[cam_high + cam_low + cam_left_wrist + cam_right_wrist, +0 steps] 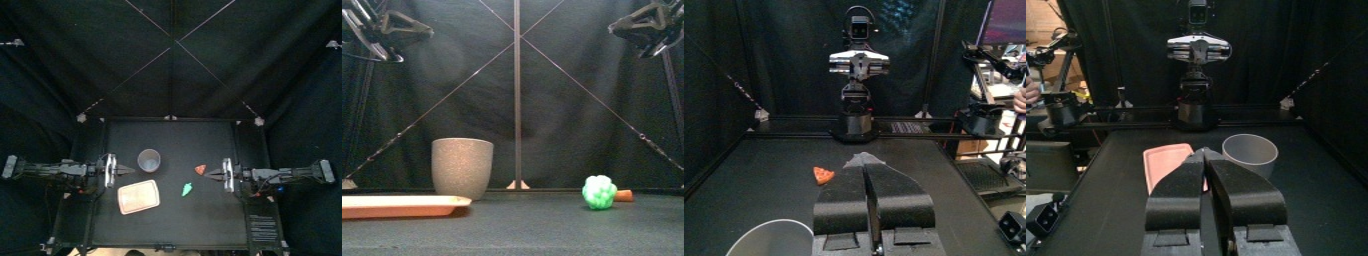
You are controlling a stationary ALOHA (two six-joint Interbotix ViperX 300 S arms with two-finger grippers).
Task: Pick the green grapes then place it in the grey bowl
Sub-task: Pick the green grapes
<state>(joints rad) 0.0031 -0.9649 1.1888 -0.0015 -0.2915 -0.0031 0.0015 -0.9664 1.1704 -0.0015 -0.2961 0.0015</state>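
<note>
The green grapes (pixel 189 187) lie on the black table right of centre, near and bright in the front view (pixel 599 192). The tall grey speckled cup (pixel 148 159) stands upright to their left and farther back (pixel 462 167). My left gripper (pixel 112 170) hovers at the table's left side with its jaws together (pixel 867 162). Facing it from the right side is my right gripper (pixel 225 175), jaws likewise together and holding nothing (pixel 1209 156). Neither wrist view shows the grapes; they are hidden behind the jaws.
A flat pink tray (pixel 138 198) lies at the front left, below the cup (pixel 402 206). A small red-orange toy (pixel 201 170) sits just behind the grapes (pixel 823 175). Both arms hang high above the table in the front view.
</note>
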